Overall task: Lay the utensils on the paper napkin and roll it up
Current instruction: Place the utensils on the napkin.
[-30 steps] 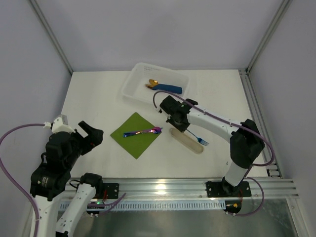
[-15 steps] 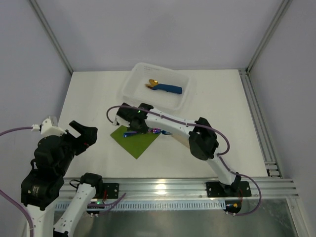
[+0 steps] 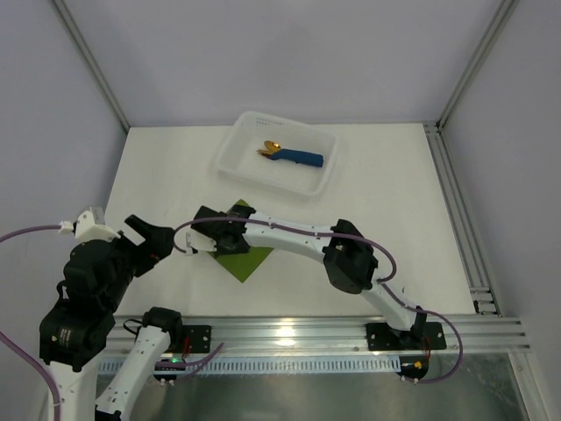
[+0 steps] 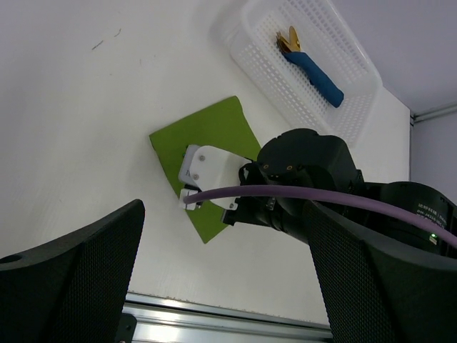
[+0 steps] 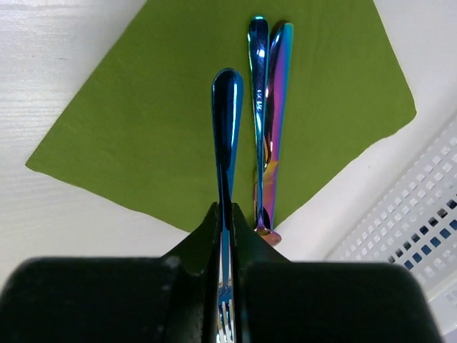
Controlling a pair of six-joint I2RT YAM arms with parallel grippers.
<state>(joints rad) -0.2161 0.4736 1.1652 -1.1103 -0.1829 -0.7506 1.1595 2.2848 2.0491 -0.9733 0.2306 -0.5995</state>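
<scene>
- Right now my right claw point(image 5: 227, 214) is pinching a fork point(image 5: 227, 136) — the fingers are pressing together on its neck, with the tines showing between them and the blue handle pointing away from me.
- That handle is reaching out over the paper napkin point(image 5: 150, 121). Whether it is touching the sheet or hanging just above it, I cannot tell.
- Two more utensils point(image 5: 275, 107) are lying flat on the napkin just beside the fork, on its right in my wrist view. They are touching each other along their length and running parallel to it, and their near ends are sitting about at the napkin's edge.
- The olive-green napkin is lying flat on the white surface point(image 3: 394, 202), with one corner pointing toward the basket point(image 3: 232, 149). From above, my right arm is covering much of it.
- My left claw point(image 3: 151, 232) is hanging spread wide and gripping nothing — off to the left of the napkin, apart from it and facing it.
- The white basket is sitting at the far side of the surface, holding gold cutlery wrapped in blue point(image 3: 298, 158).
</scene>
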